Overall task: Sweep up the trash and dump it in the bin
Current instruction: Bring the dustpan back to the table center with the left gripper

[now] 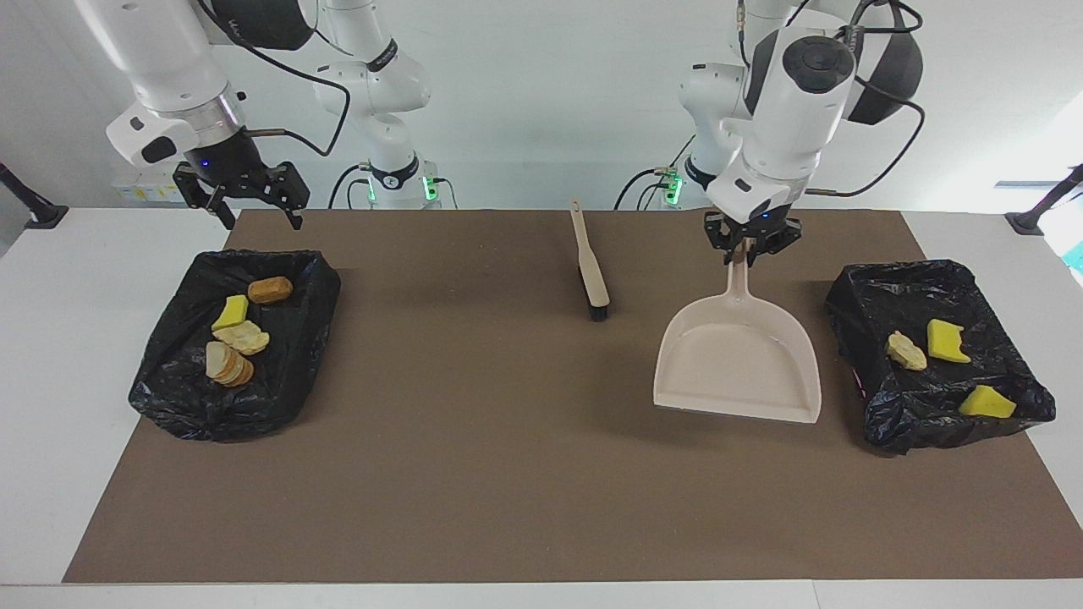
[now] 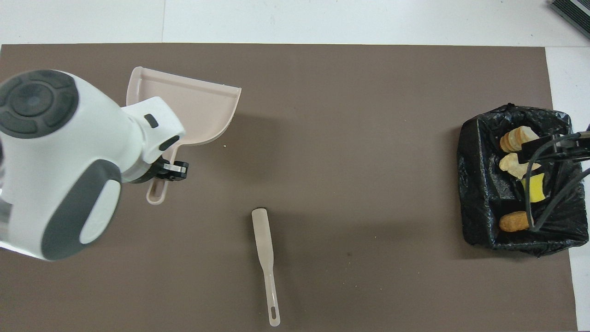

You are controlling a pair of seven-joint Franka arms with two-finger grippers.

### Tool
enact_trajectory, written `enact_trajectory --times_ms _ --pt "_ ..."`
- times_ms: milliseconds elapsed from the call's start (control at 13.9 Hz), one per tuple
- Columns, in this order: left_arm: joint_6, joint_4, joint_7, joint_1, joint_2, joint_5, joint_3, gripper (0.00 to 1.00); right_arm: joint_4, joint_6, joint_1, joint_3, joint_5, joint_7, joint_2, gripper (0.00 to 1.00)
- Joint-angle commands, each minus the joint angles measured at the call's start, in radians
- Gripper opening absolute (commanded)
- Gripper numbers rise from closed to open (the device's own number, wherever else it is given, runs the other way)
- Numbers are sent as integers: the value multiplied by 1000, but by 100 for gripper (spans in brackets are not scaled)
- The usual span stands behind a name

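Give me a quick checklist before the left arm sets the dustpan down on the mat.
1. Left hand shut on the dustpan handle: ok.
2. Dustpan empty: ok, no scraps in the pan.
3. Trash in bins: ok, three pieces in the bin at the left arm's end, four in the bin at the right arm's end.
4. Mat swept: ok, apart from a tiny crumb.
5. Brush out of the dustpan's way: ok, lying beside it, apart.
6. Right hand waiting open above its bin: ok.
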Motion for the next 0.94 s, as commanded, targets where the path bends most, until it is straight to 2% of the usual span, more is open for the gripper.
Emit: enact_trajectory --times_ms 0,72,360,648,864 --pt "95 -29 -121 -93 15 -37 20 0 5 -13 -6 1 19 17 -4 100" --pt "117 -30 -115 -97 22 -63 20 0 5 -13 -6 1 19 17 -4 100" --pt "288 -29 -240 -224 206 -99 19 0 5 -13 -6 2 19 17 -4 100" --pt "413 -30 -230 -226 251 -122 19 0 5 -13 -6 2 19 17 -4 100" --pt "432 -42 -212 -233 269 -148 14 0 5 -13 -6 1 19 17 -4 100"
